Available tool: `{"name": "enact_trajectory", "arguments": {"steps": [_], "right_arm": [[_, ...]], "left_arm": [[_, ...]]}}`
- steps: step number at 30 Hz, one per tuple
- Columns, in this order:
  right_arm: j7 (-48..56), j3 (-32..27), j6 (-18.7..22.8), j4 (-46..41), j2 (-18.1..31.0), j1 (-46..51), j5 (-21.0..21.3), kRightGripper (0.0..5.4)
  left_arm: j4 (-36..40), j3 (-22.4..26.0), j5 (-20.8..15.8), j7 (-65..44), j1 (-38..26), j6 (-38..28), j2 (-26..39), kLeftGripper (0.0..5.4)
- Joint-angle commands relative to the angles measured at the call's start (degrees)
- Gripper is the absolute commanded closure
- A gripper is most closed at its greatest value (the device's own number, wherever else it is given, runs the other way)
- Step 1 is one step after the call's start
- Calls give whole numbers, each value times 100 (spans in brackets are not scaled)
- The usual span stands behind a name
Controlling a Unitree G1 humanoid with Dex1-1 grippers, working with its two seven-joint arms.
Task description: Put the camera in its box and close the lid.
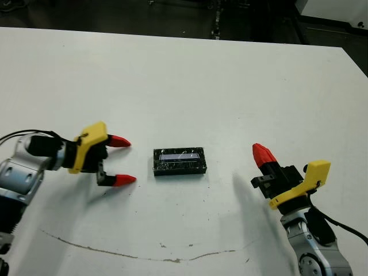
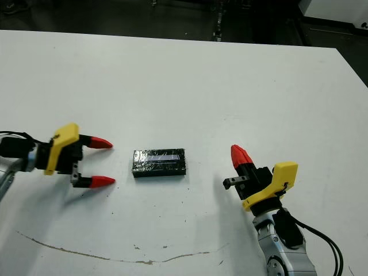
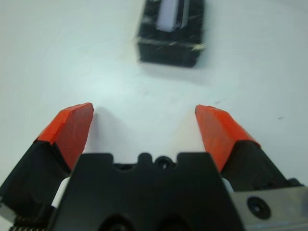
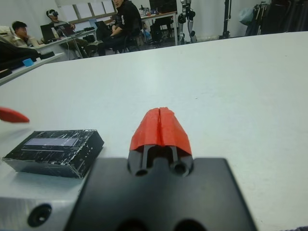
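Observation:
A small black block [image 1: 179, 161] lies in the middle of the white table. Its top is the lid [image 4: 55, 143], shiny and crinkly with a pale bluish streak, and it sits flat over the box's dark sides [image 3: 166, 49]. The camera is hidden. My left gripper [image 1: 126, 161] is open just left of the block, its red fingertips [image 3: 72, 127] pointing at it and a short gap away. My right gripper [image 1: 261, 154] is shut on nothing, a hand's width right of the block and off the table surface.
A thin grey scuff line [image 1: 138, 256] curves across the table near its front edge. Beyond the table's far edge [image 1: 172, 35] the floor is dark. In the right wrist view, people [image 4: 122, 21] sit at desks far behind the table.

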State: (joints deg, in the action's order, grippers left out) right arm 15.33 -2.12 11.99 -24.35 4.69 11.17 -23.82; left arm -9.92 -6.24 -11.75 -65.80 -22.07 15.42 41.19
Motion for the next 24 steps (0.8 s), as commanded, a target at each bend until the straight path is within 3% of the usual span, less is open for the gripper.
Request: {"name": "enact_trajectory", "arguments": {"steps": [1, 5, 8, 13, 18, 24], "right_arm": [[5, -12, 11, 7, 81, -4, 54, 540], [-2, 9, 3, 14, 61, -18, 67, 540], [-51, 2, 66, -7, 40, -25, 41, 540], [27, -18, -19, 60, 69, -41, 41, 540], [31, -24, -46, 91, 60, -33, 50, 540], [-21, -10, -12, 64, 52, -13, 94, 540]], "left_arm": [[406, 500, -169, 762, 265, 674, -104, 1], [1351, 1010, -465, 2095, 601, 1453, -802, 40], [1811, 1060, -631, 2568, 763, 1590, -1179, 90], [2358, 925, -843, 2800, 801, 1725, -1430, 164], [2746, 788, -1211, 2983, 642, 2383, -1582, 236], [2993, 407, -1401, 3282, 335, 3035, -1835, 323]]}}
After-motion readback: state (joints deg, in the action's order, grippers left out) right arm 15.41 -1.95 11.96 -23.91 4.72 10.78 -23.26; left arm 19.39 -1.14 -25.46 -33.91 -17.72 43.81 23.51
